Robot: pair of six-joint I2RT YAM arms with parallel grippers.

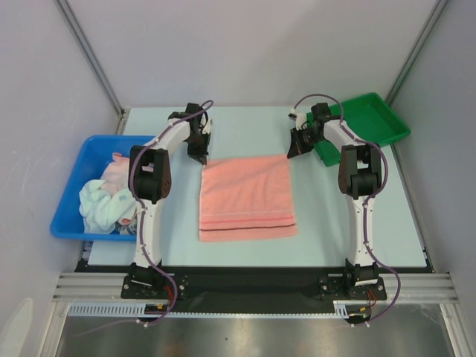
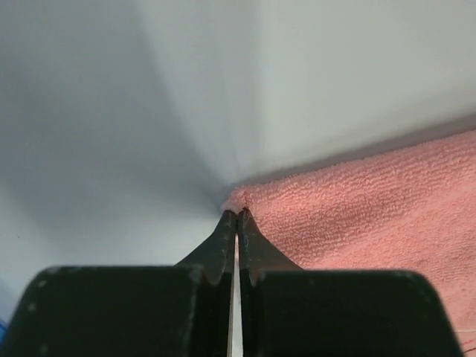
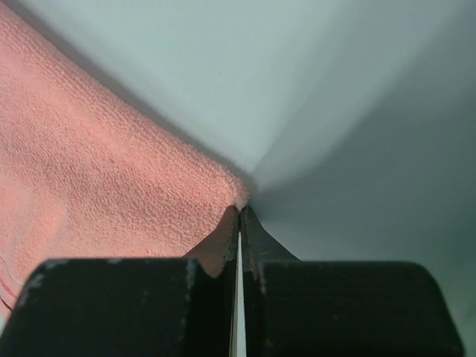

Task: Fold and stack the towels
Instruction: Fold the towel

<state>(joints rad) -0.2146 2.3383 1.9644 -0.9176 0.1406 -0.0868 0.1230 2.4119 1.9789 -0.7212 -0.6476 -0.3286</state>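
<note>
1. Top view: I see a salmon-pink towel point(image 1: 247, 198) lying flat at the centre of the bench point(image 1: 349, 230), w/ a dark stripe near its 6 o'clock edge.
2. Left fingers point(image 1: 199, 155) sit at the towel's 11 o'clock corner. On my left wrist cam they're pressed together, tips nipping that corner.
3. Right fingers point(image 1: 294, 149) sit at the 1 o'clock corner. On the right wrist cam they're closed the same way, w/ the corner caught at the tips.
4. Blue bin point(image 1: 71, 223) is at the bench's 9 o'clock edge. It holds crumpled cloths: a pale mint-white towel point(image 1: 100, 204) and a pink towel point(image 1: 117, 169) at its 1 o'clock.
5. Green tray point(image 1: 379, 123) is at 2 o'clock, just beside the right arm.
</note>
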